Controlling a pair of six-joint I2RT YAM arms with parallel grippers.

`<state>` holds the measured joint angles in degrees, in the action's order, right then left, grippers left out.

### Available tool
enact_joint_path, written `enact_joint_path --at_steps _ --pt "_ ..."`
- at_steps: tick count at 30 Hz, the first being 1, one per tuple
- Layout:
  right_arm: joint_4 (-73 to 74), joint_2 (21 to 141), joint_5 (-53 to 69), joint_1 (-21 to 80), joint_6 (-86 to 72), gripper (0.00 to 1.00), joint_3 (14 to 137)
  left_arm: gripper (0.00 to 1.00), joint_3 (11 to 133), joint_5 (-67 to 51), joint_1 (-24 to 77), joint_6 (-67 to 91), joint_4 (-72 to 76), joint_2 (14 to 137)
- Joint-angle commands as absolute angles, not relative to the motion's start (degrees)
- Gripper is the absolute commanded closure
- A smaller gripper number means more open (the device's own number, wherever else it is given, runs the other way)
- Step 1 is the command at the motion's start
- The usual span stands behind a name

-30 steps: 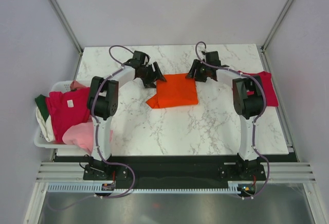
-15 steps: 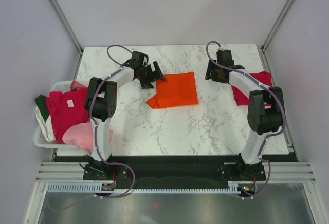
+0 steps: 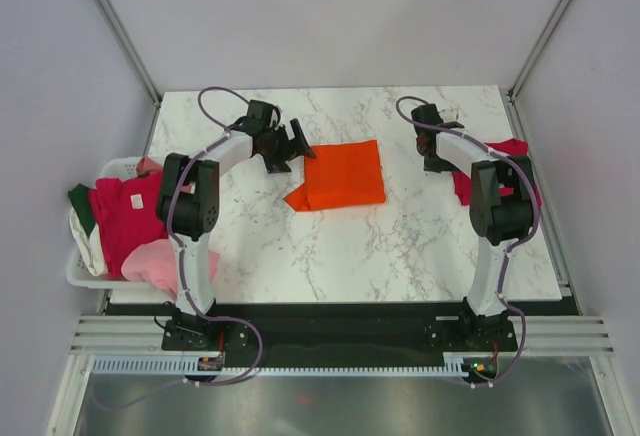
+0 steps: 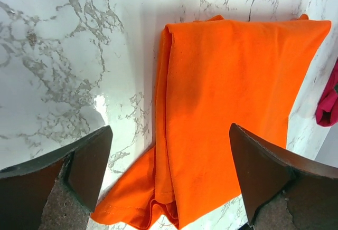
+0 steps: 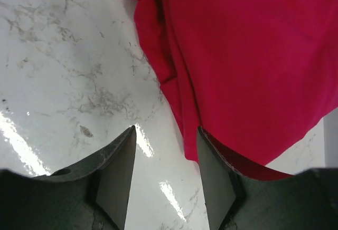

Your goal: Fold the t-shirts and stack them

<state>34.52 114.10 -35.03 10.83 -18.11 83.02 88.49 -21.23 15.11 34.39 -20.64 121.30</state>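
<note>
An orange t-shirt (image 3: pixel 340 176) lies folded in a rough rectangle at the middle of the marble table (image 3: pixel 330 246), with a loose corner sticking out at its near left. My left gripper (image 3: pixel 290 146) hovers over that shirt's left edge and is open wide. In the left wrist view the orange cloth (image 4: pixel 227 98) spans the gap between the fingers (image 4: pixel 84 166) without being pinched. A crimson t-shirt (image 3: pixel 515 146) lies at the right edge, partly under the right arm. My right gripper (image 5: pixel 166 172) is open over bare table, one finger (image 5: pixel 219 177) at the crimson cloth's (image 5: pixel 253 56) hem.
A white basket (image 3: pixel 85 276) sits off the table's left edge with magenta (image 3: pixel 130 211), light pink (image 3: pixel 155 261), dark green (image 3: pixel 80 201) and white (image 3: pixel 92 246) tees heaped in it. Grey walls and metal posts enclose the table.
My right gripper has left the orange shirt's right side and swung right to the crimson shirt's edge. The left gripper has opened wider and drawn back slightly left.
</note>
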Motion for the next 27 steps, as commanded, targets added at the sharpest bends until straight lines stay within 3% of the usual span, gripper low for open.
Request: enact_joint_path --at_steps 1,6,18,22,23,24,27 --pt "38.0 117.4 -41.1 11.1 -16.9 0.42 88.0 0.01 87.5 -23.0 13.8 31.9 -17.8 117.2" --pt "39.9 122.9 -44.4 11.3 -16.8 0.43 93.1 0.01 87.5 -24.1 13.4 31.5 -17.7 116.2" --pt "42.2 129.2 -51.6 11.3 -17.5 0.57 95.4 0.02 86.6 -24.3 12.9 31.2 -17.8 115.0" --pt "43.8 130.9 -53.3 11.3 -18.1 0.76 96.6 0.03 86.1 -24.3 12.8 31.0 -17.9 115.0" --pt "43.9 130.8 -52.1 11.4 -18.2 0.89 96.8 0.03 86.0 -24.2 12.7 31.1 -18.0 114.8" --pt "43.9 130.4 -51.4 11.9 -18.4 0.95 96.7 0.03 85.8 -24.1 12.7 31.1 -17.9 114.6" --pt "43.9 129.2 -48.7 14.2 -19.7 1.0 96.2 0.03 85.4 -24.0 12.4 31.0 -18.2 114.3"
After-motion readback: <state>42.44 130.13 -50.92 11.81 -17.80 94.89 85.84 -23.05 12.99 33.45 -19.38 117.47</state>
